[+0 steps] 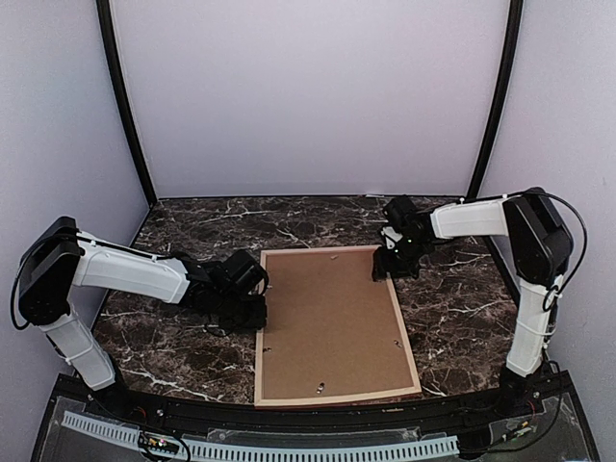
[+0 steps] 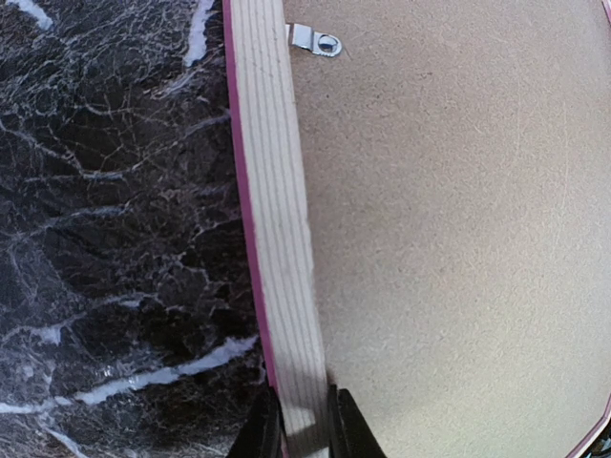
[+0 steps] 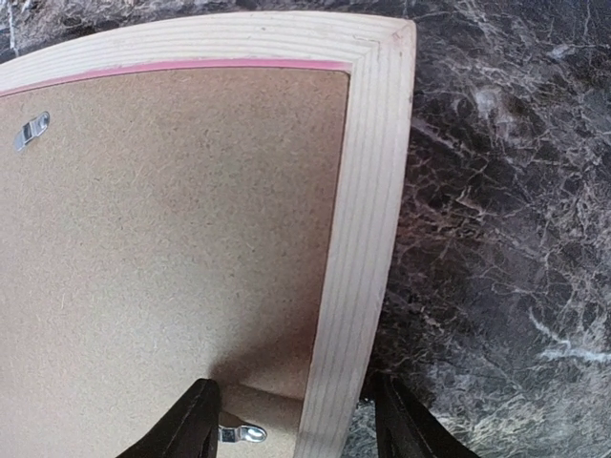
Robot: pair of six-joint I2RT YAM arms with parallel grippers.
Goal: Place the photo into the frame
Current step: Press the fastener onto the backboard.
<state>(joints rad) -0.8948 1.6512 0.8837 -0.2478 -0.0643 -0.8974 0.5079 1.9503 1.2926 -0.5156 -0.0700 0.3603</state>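
The frame [image 1: 260, 332] lies face down on the marble table, its pale wood back and pink outer edge showing, with a brown backing board [image 1: 332, 322] filling it. The photo is hidden. My left gripper [image 1: 258, 306] is shut on the frame's left rail [image 2: 272, 210]; in the left wrist view my left gripper [image 2: 305, 431] pinches that rail from both sides. My right gripper [image 1: 383, 272] hangs over the far right corner. In the right wrist view my right gripper [image 3: 298, 408] is open and straddles the right rail [image 3: 368, 219] with gaps on both sides.
Small metal turn clips [image 2: 315, 40] [image 3: 241, 434] sit on the backing board near the rails. Dark marble table [image 1: 462, 289] surrounds the frame. A black curved border [image 1: 289, 414] runs along the near edge, and grey walls close in the back and sides.
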